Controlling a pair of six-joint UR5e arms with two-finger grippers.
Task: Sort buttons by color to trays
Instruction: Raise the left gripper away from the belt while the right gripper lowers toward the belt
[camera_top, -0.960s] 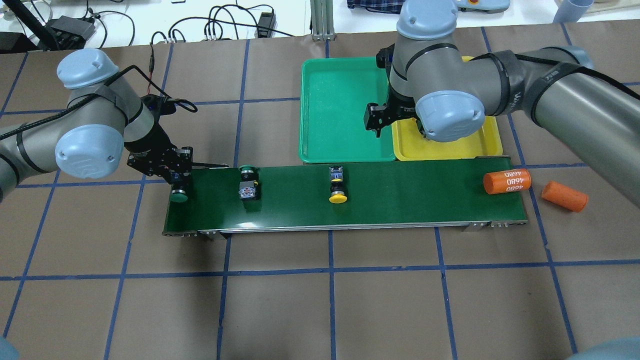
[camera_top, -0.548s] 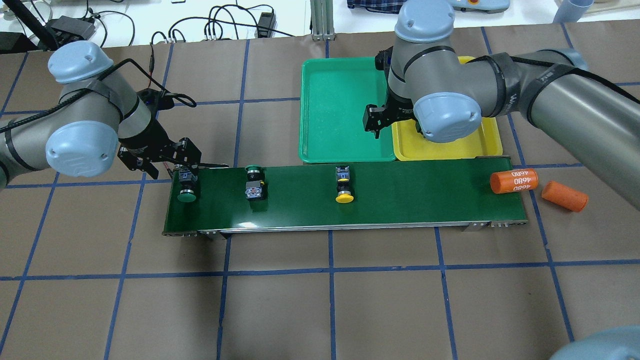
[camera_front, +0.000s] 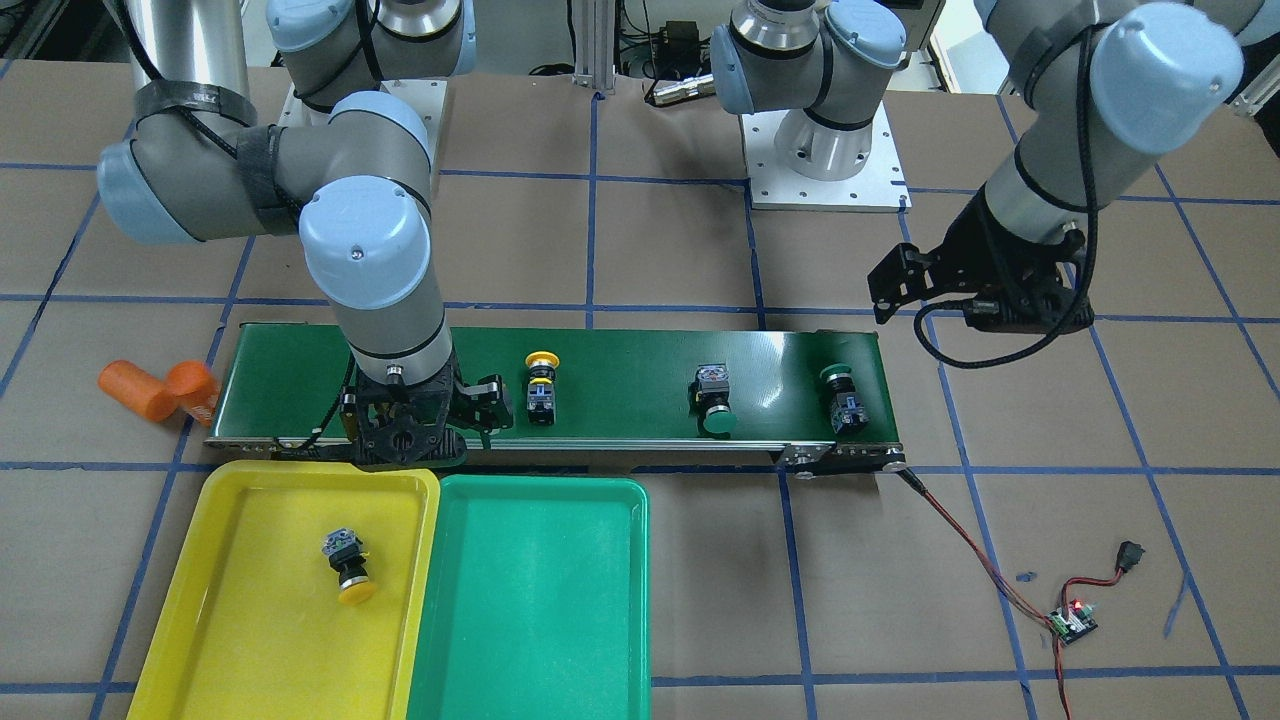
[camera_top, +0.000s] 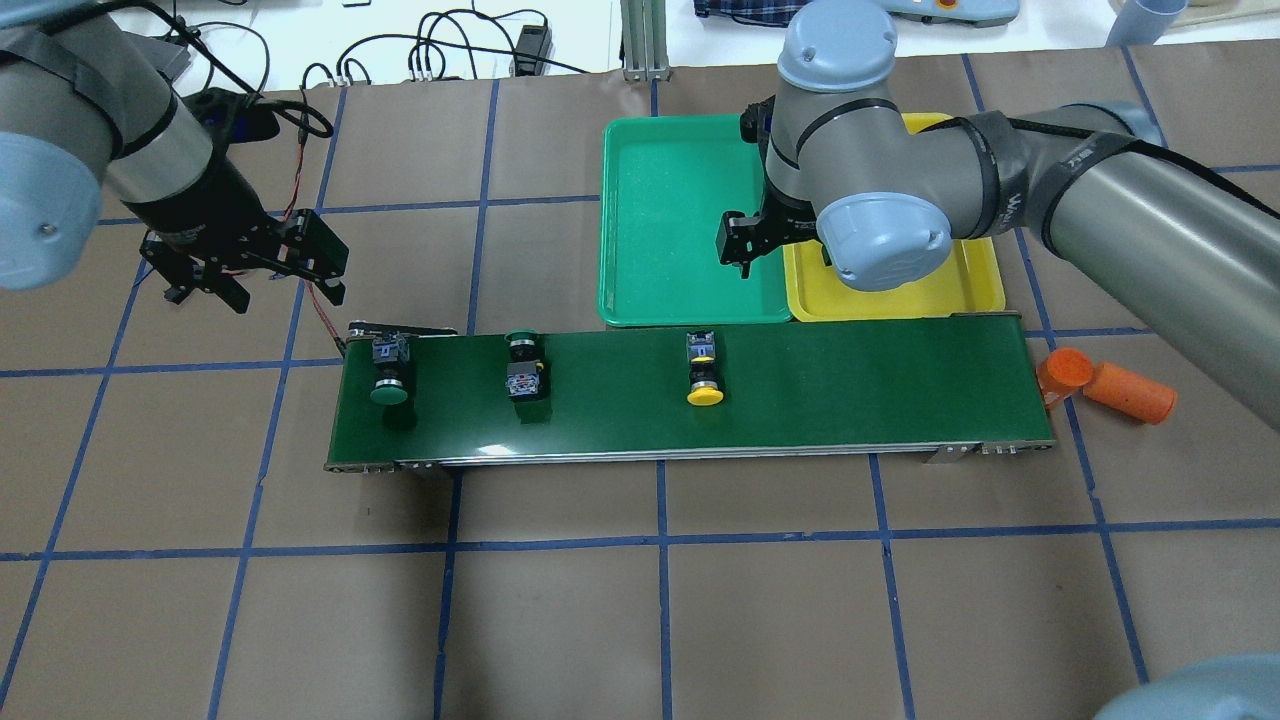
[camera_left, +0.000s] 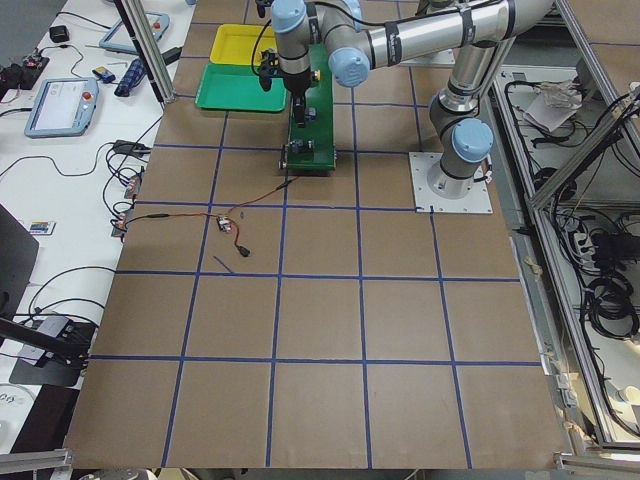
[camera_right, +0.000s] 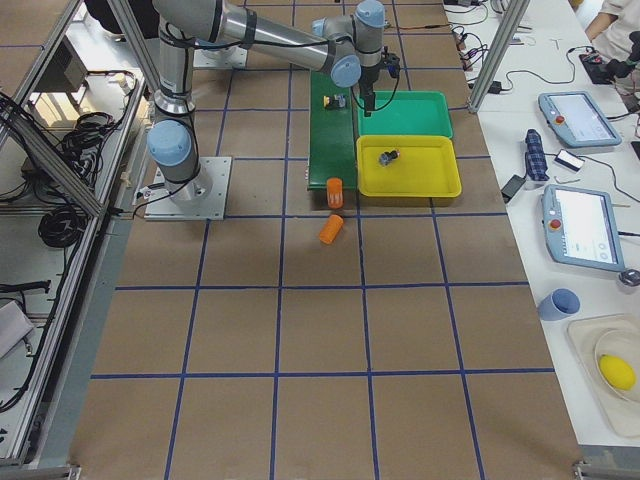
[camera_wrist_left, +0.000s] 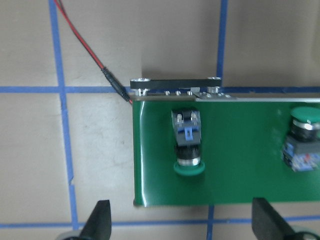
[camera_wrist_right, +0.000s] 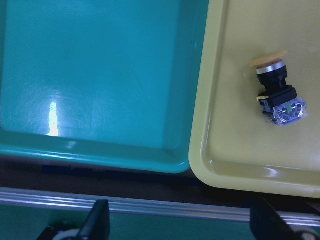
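Two green buttons (camera_top: 390, 375) (camera_top: 523, 365) and one yellow button (camera_top: 705, 376) lie on the dark-green belt. A second yellow button (camera_front: 345, 565) lies in the yellow tray (camera_front: 250, 520), which stands beside the green tray (camera_front: 540, 600); nothing lies in the green tray. My left gripper (camera_top: 245, 265) is open and holds nothing, raised off the belt's left end; its wrist view looks down on the leftmost green button (camera_wrist_left: 187, 145). My right gripper (camera_top: 745, 245) is open and holds nothing, over the seam between the two trays (camera_wrist_right: 197, 150).
The conveyor belt (camera_top: 850, 390) runs across the table in front of the trays. Two orange cylinders (camera_top: 1062, 372) (camera_top: 1128, 392) lie on the table off the belt's right end. A red wire and a small controller board (camera_front: 1072, 620) lie past its left end.
My left gripper has opened off the leftmost green button and drawn back up and to the left. The buttons have ridden rightward on the belt. The "4680" cylinder has dropped off the belt's right end.
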